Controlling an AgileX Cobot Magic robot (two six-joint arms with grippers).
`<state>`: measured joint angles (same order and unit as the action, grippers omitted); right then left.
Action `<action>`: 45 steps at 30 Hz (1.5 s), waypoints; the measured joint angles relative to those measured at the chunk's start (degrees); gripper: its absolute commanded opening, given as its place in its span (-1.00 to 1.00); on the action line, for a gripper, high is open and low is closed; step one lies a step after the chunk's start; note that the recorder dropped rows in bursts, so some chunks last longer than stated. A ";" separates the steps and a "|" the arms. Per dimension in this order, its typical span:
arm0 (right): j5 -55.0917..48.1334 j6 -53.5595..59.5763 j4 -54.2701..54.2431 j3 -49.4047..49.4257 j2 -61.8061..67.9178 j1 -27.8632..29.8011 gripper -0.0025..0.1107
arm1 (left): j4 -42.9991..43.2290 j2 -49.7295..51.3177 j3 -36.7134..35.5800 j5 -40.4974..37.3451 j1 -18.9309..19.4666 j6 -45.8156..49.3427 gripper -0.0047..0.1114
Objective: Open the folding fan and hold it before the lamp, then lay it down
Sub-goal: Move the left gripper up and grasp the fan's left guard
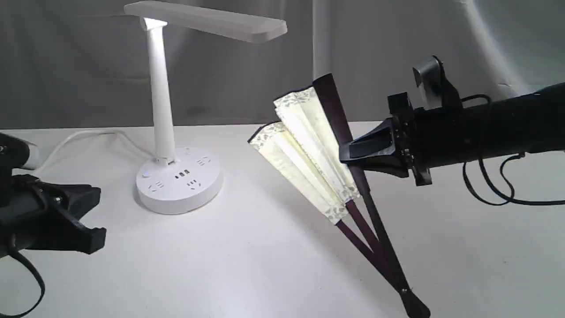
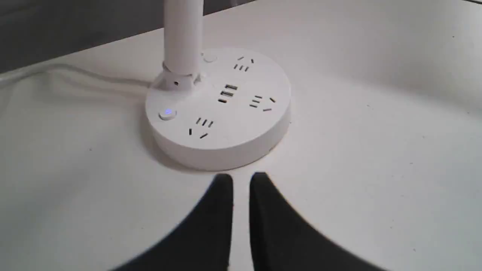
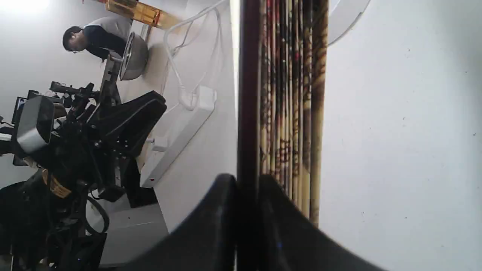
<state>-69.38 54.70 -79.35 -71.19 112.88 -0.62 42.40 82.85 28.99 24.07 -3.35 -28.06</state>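
Observation:
The folding fan point(image 1: 309, 145) stands partly open and tilted, its pivot end near the table point(image 1: 220, 265) at the front right. Its cream pleats spread toward the lamp point(image 1: 161, 101), which is lit. My right gripper point(image 1: 353, 154) is shut on the fan's dark outer guard point(image 3: 246, 94), midway up; the stacked pleats point(image 3: 290, 94) lie beside it. The lamp's round base point(image 2: 218, 109) sits just ahead of my left gripper point(image 2: 241, 180), whose fingers stand almost together with nothing between them. That left gripper point(image 1: 95, 216) hovers well above the table at the far left.
A white cord point(image 1: 79, 137) runs from the lamp's base toward the left rear. A grey curtain closes off the back. The right wrist view shows a white power strip point(image 3: 177, 131) past the table and a person farther off.

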 measured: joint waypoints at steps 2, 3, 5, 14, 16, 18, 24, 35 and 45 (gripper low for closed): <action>0.00 0.00 0.00 0.00 0.00 0.00 -0.96 | 2.88 0.00 0.00 1.01 0.00 -2.78 -0.77; 0.00 0.00 0.00 0.00 0.00 0.00 -0.96 | 4.57 0.00 0.00 1.84 0.00 -4.34 -0.77; 0.00 0.18 0.11 0.00 0.00 0.00 -0.96 | 6.95 0.14 0.00 3.57 0.00 -6.21 -0.77; 0.00 0.18 0.11 0.00 0.00 0.00 -0.96 | 11.02 8.00 0.00 6.22 -1.22 -15.37 -0.77; 0.00 0.29 0.11 0.00 0.00 0.00 -0.96 | 11.86 9.89 0.11 6.20 -3.17 -15.83 -0.77; 0.00 0.40 0.11 0.00 0.00 0.00 -0.96 | 11.99 11.46 0.92 6.34 -4.98 -15.92 -0.77; 0.00 0.40 0.11 0.00 0.00 0.00 -0.96 | 11.99 16.99 2.66 14.36 -10.02 -15.92 -0.77; 0.00 0.40 0.11 0.00 0.00 0.00 -0.96 | 2.93 25.95 2.79 26.07 -11.33 -15.92 -0.77; 0.00 0.49 0.11 0.00 0.00 0.00 -0.96 | 0.35 29.63 6.43 32.79 -11.33 -24.77 -0.49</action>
<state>-69.38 55.19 -79.24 -71.19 112.88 -0.62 42.74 112.48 35.42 56.86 -14.68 -52.83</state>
